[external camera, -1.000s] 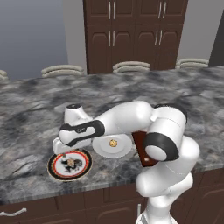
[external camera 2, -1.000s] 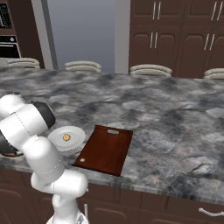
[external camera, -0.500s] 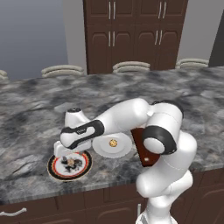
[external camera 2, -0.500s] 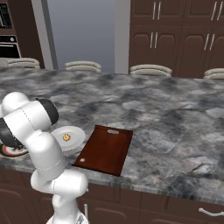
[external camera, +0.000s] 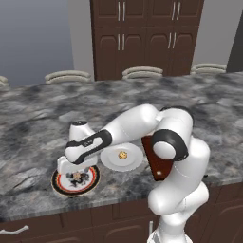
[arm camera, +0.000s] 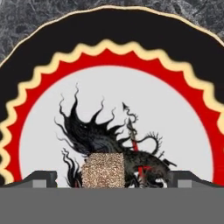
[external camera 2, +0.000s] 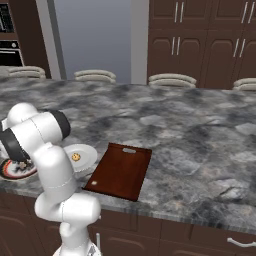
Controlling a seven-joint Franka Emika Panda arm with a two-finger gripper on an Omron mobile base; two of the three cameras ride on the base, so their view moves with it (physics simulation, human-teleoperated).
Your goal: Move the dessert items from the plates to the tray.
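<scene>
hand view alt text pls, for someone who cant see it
A small brownish dessert piece sits on a patterned plate, between the two dark fingertips of the open tool. The plate has a black rim, a red ring and a black motif at its white centre, with grey stone counter beyond.

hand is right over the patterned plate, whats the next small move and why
Probably close the hand on the brownish dessert piece. In the hand view it sits between the two fingertips, low on the patterned plate, and they appear apart. The tray holds a small pale piece.
</scene>
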